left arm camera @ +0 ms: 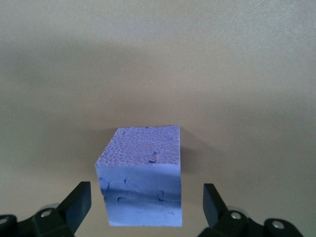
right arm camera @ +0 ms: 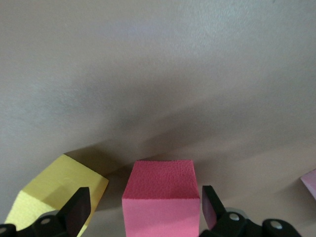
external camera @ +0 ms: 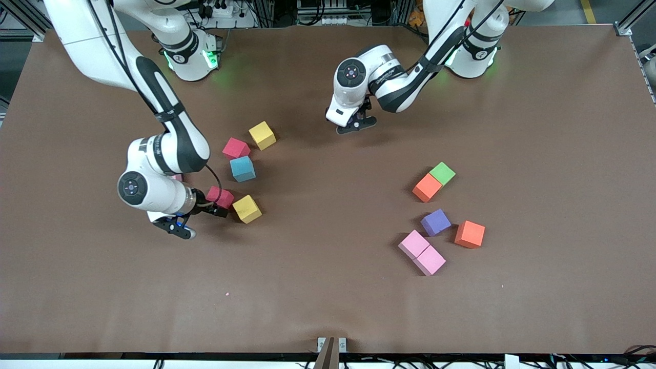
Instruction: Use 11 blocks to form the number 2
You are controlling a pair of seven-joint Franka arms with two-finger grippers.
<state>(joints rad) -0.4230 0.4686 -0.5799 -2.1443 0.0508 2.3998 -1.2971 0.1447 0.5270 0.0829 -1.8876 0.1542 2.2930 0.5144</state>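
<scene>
- Pink cubes (external camera: 421, 252), 2 of them touching, lie nearest the front camera, toward the left arm's end of the worktop (external camera: 328, 307).
- Just beside them sit a purple cube (external camera: 435, 222) and 2 orange cubes (external camera: 470, 234), the farther orange one touching a green cube (external camera: 442, 173).
- Toward the right arm's end: 2 yellow cubes (external camera: 247, 208), a sky-blue cube (external camera: 242, 168) and 2 red cubes (external camera: 236, 148).
- No number 2 exists: not 1 row is laid, so every placement is left to do.
- With no digit built, it has no heading or long axis to read; each cube is equal-sided, and they sit at mixed angles.
- The right tool (right arm camera: 144, 200) is low, its fingers apart on either side of the nearer red cube without clamping it.
- The left tool (left arm camera: 145, 193) is spread wide around a bluish-purple cube (left arm camera: 140, 182), probably the second purple one, which the front view hides under that wrist.
</scene>
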